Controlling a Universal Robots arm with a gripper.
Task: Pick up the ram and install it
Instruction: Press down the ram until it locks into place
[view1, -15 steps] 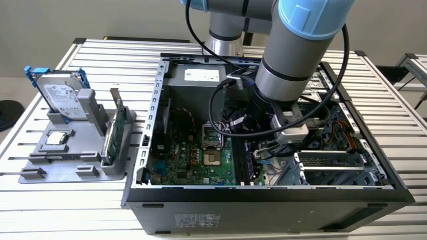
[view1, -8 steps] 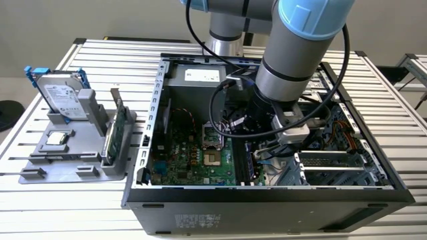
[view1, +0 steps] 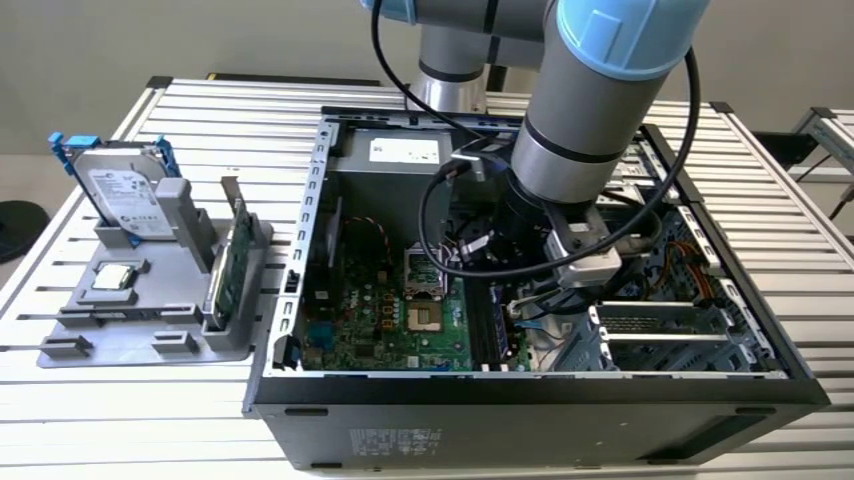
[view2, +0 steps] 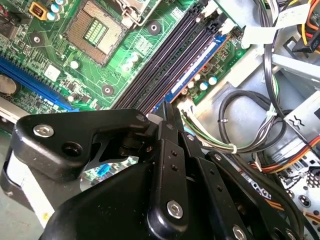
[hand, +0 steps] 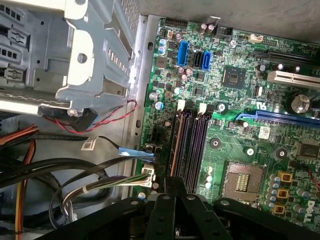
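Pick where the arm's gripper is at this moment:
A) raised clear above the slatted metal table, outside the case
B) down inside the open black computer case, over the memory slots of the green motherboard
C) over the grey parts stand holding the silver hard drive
B: in the exterior view the gripper reaches into the open black computer case, and the second wrist view shows it over the black memory slots of the green motherboard.

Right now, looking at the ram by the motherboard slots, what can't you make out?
- Second wrist view: the near end of the ram is hidden behind the gripper, so full seating is unclear.
- First wrist view: the near ends of the memory slots are covered by the gripper.
- Exterior view: the arm and cables block only the far ends of the slots.
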